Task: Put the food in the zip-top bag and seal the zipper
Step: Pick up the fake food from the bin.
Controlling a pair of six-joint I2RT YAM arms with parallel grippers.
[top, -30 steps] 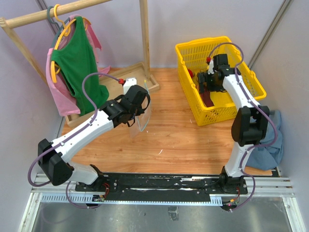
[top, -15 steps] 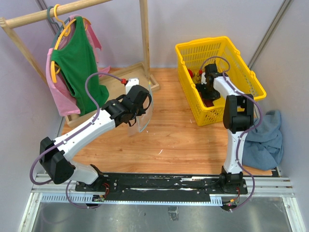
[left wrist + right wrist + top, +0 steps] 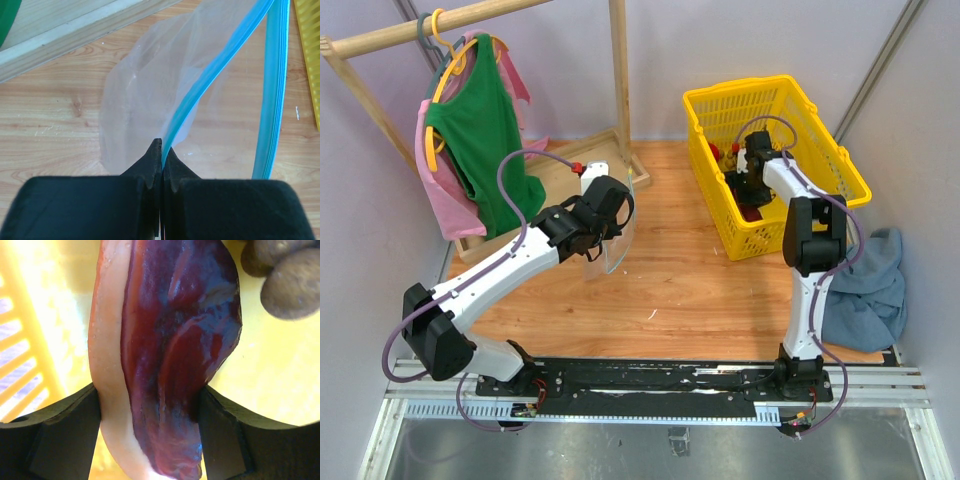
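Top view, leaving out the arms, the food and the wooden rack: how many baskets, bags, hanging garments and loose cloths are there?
Baskets: 1, the yellow basket
Bags: 1, the clear bag
Hanging garments: 2, the green top and the pink garment
Loose cloths: 1, the blue cloth
Total: 5

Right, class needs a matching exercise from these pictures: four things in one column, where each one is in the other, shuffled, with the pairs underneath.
Things
1. zip-top bag
2. dark red piece
3. green shirt
4. blue cloth

Places
A. hanging from the wooden rail
B. pinched in the left gripper
C. crumpled at the table's right edge
D. held in the right gripper, inside the yellow basket

Pairs: 1-B, 2-D, 3-A, 4-C
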